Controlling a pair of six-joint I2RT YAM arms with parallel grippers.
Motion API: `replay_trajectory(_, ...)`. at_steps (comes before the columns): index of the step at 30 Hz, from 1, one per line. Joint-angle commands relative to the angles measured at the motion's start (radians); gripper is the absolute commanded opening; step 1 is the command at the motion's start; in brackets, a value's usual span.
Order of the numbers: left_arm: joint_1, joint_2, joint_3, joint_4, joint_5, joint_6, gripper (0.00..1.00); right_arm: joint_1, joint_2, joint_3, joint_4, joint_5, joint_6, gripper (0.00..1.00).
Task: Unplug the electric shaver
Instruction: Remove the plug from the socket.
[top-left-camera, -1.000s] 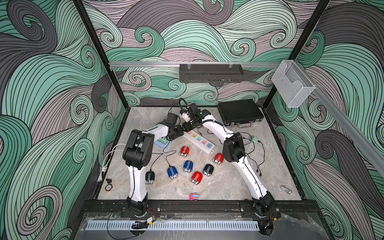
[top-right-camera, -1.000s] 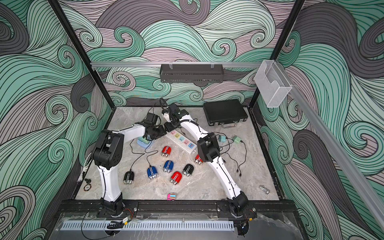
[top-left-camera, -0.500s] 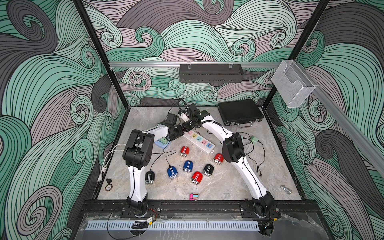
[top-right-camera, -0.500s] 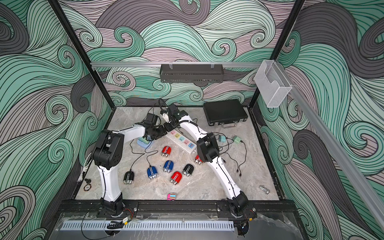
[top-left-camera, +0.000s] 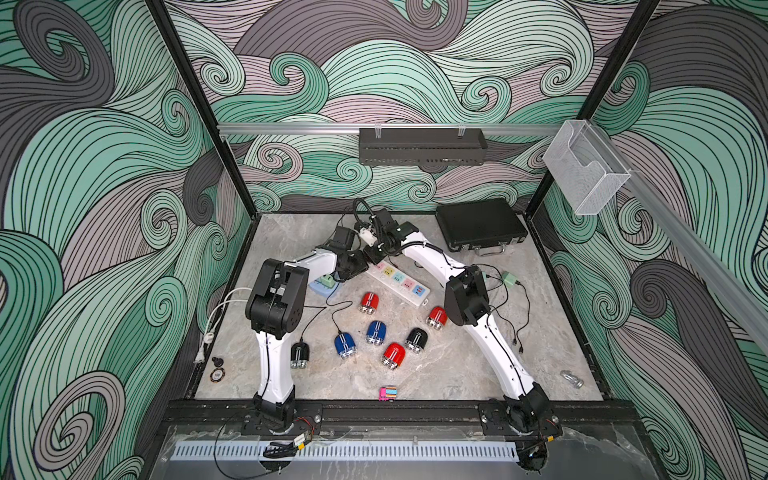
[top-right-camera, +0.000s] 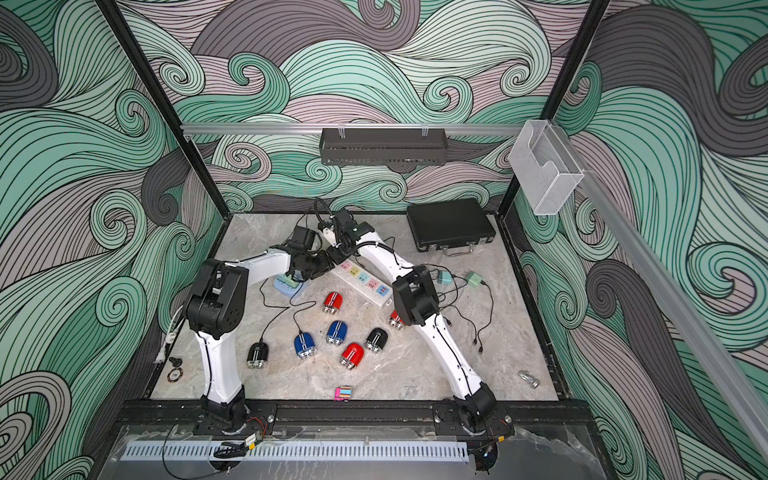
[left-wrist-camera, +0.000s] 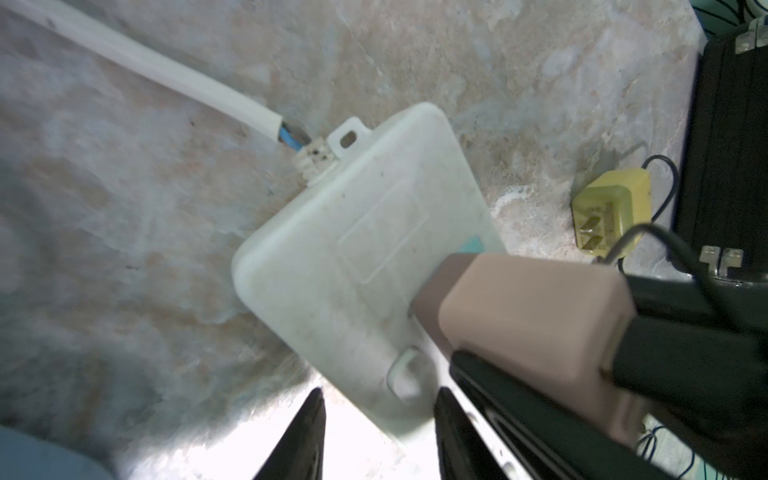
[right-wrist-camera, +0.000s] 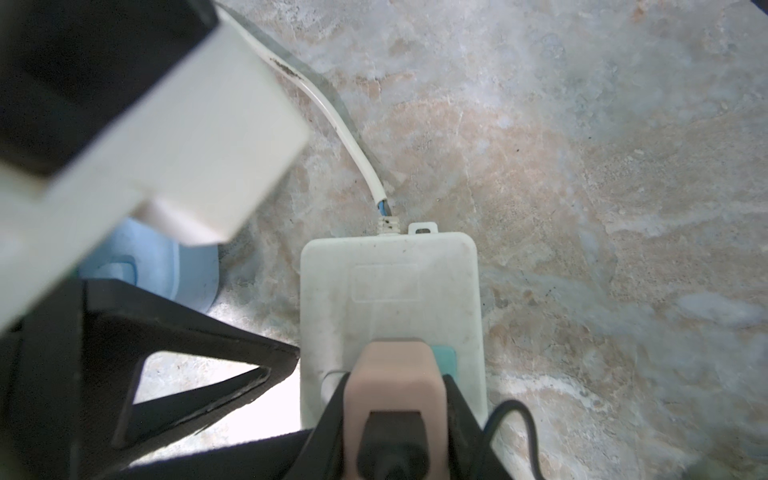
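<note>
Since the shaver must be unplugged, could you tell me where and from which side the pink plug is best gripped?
Grip the pink plug on its flat side faces, coming down from above the power strip. It stands upright in the end socket and its cable leaves the top, so a claw should probably straddle that, as the right claw does.

**Marble-patterned tabletop** (top-left-camera: 457, 376), one, inside a black frame.

- Far right: black case (top-left-camera: 480, 224), lying flat, closed.
- Far centre: white power strip (top-left-camera: 399, 281), lying diagonally with its coloured sockets facing up.
- Just left of the strip: pale blue base (top-left-camera: 321, 289).
- Centre cluster:
  - far red shaver (top-left-camera: 368, 302)
  - right red shaver (top-left-camera: 436, 318)
  - near red shaver (top-left-camera: 393, 355)
  - upper blue shaver (top-left-camera: 376, 332)
  - lower blue shaver (top-left-camera: 345, 345), corded
  - central black shaver (top-left-camera: 415, 339)
  - left black shaver (top-left-camera: 299, 355), corded
- Right: teal charger (top-right-camera: 444, 277) and green charger (top-right-camera: 473, 279), with loose black cables (top-left-camera: 521, 316).
- Near edge: pink striped block (top-left-camera: 387, 393).
- Near right: small silver piece (top-left-camera: 571, 379).
</note>
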Motion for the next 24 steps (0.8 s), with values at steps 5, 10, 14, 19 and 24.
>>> replay_trajectory(5,0.004,0.058,-0.023,-0.102,-0.006,-0.013,0.42,0.016,-0.091,-0.046,0.026,0.005,-0.051,0.29)
replay_trajectory(10,0.004,0.077,-0.019,-0.113,-0.003,-0.021,0.42,0.014,-0.108,-0.054,0.026,0.008,-0.054,0.29)
replay_trajectory(14,0.004,0.084,-0.021,-0.116,-0.001,-0.022,0.42,0.009,-0.119,-0.057,0.028,-0.001,-0.046,0.29)
replay_trajectory(19,0.004,0.080,-0.031,-0.113,-0.004,-0.024,0.42,0.007,-0.132,-0.053,0.026,-0.007,-0.044,0.28)
replay_trajectory(24,0.004,0.078,-0.041,-0.109,-0.004,-0.027,0.42,0.006,-0.151,-0.056,0.026,0.000,-0.042,0.28)
